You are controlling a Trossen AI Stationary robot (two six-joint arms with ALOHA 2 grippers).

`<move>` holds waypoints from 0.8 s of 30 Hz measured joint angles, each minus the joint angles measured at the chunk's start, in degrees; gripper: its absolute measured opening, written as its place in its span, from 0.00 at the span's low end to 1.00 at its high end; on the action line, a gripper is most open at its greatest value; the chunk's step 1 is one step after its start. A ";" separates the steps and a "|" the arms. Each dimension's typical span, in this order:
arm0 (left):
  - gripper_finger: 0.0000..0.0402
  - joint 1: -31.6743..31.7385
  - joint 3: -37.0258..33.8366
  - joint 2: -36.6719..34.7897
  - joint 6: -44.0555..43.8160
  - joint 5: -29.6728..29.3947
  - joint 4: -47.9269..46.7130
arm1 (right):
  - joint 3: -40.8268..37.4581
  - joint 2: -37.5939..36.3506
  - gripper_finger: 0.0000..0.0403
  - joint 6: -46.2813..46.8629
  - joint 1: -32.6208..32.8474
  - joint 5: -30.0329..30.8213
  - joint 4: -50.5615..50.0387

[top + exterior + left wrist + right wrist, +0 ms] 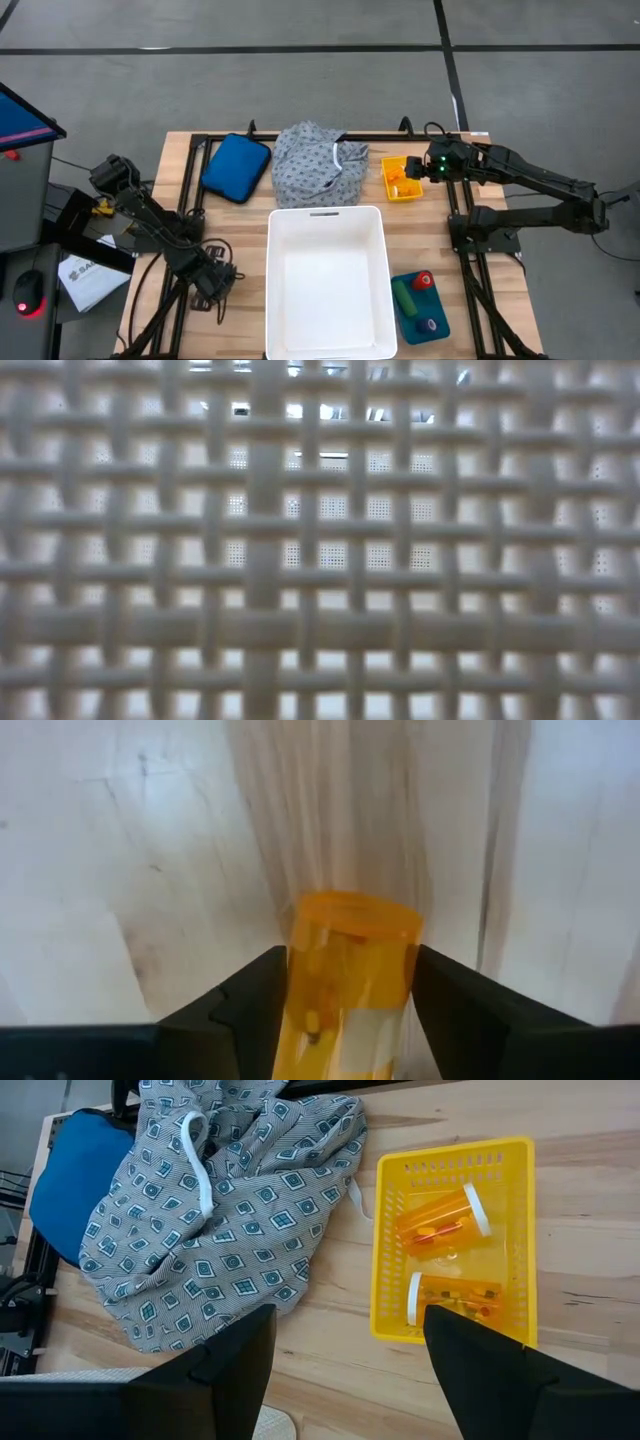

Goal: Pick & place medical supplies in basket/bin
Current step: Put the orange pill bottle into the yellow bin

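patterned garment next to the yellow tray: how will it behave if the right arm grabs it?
Probably floppy: the garment lies crumpled in soft folds, so a pinch would likely lift only one layer while the rest drapes and drags. Its white drawstring loops loose and might snag. One edge lies close beside the yellow tray, so dragging could nudge that.

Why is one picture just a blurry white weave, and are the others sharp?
Low view: the white plastic bin's woven wall sits right against the lens, soft and backlit. Left wrist view: the orange pill bottle is crisp, while the wood behind is streaked. Right wrist view: the patterned grey fabric garment and the yellow plastic basket are sharp.
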 joint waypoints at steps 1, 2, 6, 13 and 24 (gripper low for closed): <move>0.48 0.18 0.02 0.00 -0.80 -0.48 0.04 | 0.00 0.00 0.62 0.00 0.00 0.00 0.11; 0.48 0.49 0.02 0.00 -1.29 -0.92 0.10 | 0.00 0.00 0.62 0.00 0.00 0.00 0.31; 0.48 2.04 0.04 -0.03 -3.24 -3.08 0.44 | 0.00 0.00 0.62 0.00 0.00 0.00 0.87; 0.48 6.73 0.04 -3.98 -9.67 -10.87 0.28 | 0.00 0.00 0.62 -0.54 0.00 -0.26 0.88; 0.46 17.81 0.04 -22.03 -16.75 -24.79 -1.25 | 0.00 0.00 0.62 -2.49 0.00 -0.28 2.16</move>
